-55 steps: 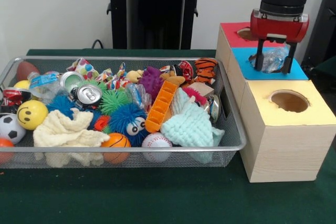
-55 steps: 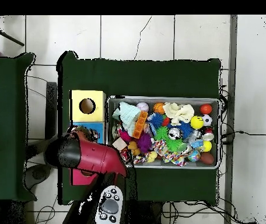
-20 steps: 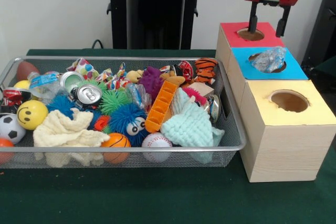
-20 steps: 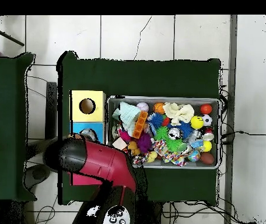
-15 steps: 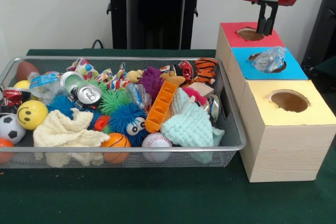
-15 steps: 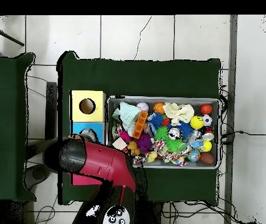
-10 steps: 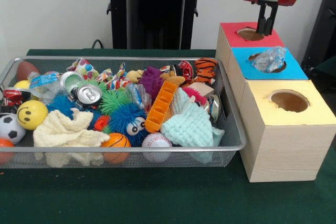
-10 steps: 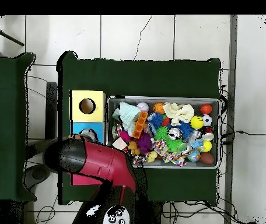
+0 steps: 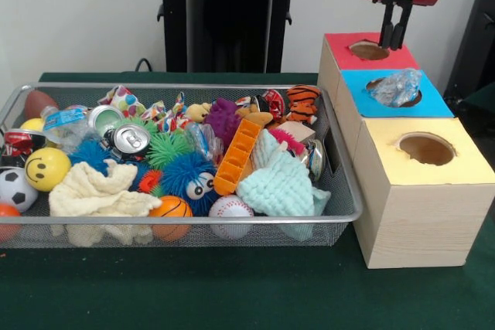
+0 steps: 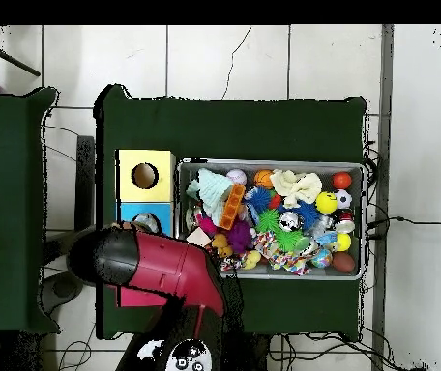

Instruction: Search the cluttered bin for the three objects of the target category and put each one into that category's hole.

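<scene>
I am reading the gripper (image 9: 394, 36) as hanging above the red-topped box, its two dark fingers drawn close together with nothing between them; it is carrying nothing. One crumpled clear bottle (image 9: 396, 86) is lying across the blue-topped box's hole (image 9: 394, 92), where its category belongs, so I am not treating it as misplaced. A second bottle with a blue label (image 9: 63, 121) is sitting at the far left end of the bin (image 9: 193, 218), beside the silver cans (image 9: 128, 138); I am not making out a third bottle. Judging handling: these bottles are looking thin, light and already dented, so they should be collapsing under a firm squeeze and slipping on their glossy skin. I am planning to push the one on the blue box down into its hole with closed fingers. In the overhead view the arm (image 10: 157, 271) is covering most of the red box.
</scene>
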`<control>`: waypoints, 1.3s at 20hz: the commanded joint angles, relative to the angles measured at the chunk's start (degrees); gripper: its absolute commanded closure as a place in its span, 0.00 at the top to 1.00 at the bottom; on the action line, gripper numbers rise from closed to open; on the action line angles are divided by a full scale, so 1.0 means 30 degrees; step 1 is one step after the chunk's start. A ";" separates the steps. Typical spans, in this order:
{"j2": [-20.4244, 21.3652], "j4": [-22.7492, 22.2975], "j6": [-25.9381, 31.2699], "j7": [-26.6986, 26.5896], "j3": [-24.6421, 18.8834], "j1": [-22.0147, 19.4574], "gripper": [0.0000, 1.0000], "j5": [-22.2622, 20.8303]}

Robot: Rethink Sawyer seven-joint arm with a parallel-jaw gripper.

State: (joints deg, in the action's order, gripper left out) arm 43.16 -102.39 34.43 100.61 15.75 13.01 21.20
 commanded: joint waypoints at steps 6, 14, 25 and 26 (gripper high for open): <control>-0.1498 0.0096 -0.0833 0.4214 -0.1117 -0.0036 0.00 0.0087; -0.1839 -0.0258 -0.1944 0.3857 -0.1512 -0.0317 0.00 0.0193; -0.1663 -0.0132 -0.1253 0.4652 -0.1518 0.0111 0.00 0.0723; -0.1749 -0.0198 -0.1503 0.4648 -0.1627 0.0075 0.00 0.0793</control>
State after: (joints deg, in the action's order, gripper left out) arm 39.71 -102.07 31.11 100.61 15.29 13.21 21.30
